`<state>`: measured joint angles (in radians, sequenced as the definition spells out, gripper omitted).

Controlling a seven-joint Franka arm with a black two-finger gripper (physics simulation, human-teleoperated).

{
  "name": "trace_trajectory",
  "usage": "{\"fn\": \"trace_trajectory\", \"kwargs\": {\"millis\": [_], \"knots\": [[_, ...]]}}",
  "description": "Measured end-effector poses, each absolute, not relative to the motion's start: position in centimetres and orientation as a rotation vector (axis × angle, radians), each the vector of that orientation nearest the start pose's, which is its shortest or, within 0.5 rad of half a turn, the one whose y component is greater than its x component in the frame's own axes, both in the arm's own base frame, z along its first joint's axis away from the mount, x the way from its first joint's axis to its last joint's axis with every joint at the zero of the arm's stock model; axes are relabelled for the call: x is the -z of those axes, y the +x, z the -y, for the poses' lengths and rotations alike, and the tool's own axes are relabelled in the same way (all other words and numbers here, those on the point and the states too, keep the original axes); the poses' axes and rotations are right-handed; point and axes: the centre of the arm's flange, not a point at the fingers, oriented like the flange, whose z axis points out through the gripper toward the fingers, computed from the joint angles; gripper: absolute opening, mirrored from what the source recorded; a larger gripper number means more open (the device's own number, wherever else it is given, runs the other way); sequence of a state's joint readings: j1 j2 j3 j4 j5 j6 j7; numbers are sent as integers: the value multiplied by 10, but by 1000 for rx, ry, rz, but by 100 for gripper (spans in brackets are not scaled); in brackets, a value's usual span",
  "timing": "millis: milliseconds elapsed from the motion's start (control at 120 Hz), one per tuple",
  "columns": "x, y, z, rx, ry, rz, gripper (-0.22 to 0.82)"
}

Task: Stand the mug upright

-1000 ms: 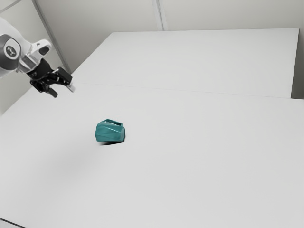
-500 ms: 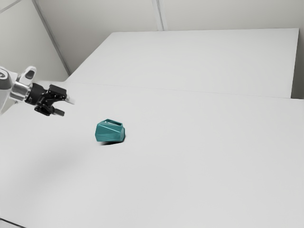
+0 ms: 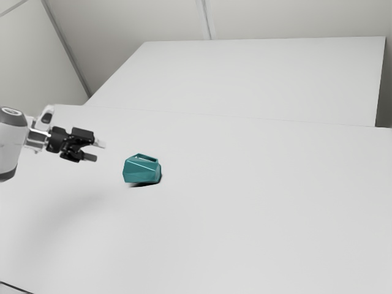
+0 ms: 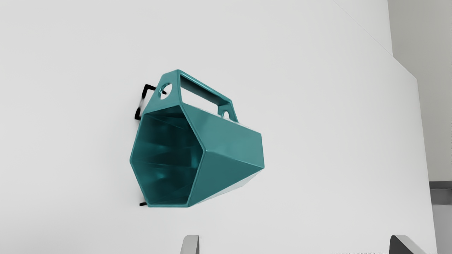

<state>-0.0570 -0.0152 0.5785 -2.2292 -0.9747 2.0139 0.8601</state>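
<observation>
Mug (image 3: pixel 142 171) on its side on white table (image 3: pixel 257 214), mouth toward gripper (image 3: pixel 97 151), handle (image 4: pixel 206 86) raised. Gripper near, toward exterior view's left, fingers wide apart. Thin seam (image 3: pixel 233 116) across white surface; beyond, pale grey wall (image 3: pixel 294 18) with upright strip (image 3: pixel 206 18).

1. A broad white table (image 3: pixel 275 214), with a thin seam (image 3: pixel 245 117) across its surface
2. A pale grey wall (image 3: pixel 294 18) behind it, bearing a narrow strip (image 3: pixel 204 18)
3. A thin dark line (image 3: pixel 15 287) at the exterior view's lower left
4. In the wrist view, a grey shape (image 4: pixel 441 195) beyond the table's edge
</observation>
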Motion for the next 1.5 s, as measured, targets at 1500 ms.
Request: {"fn": "trace_trajectory", "kwargs": {"millis": [1500], "knots": [[-274,528,-191,-579,2188,4,57]]}}
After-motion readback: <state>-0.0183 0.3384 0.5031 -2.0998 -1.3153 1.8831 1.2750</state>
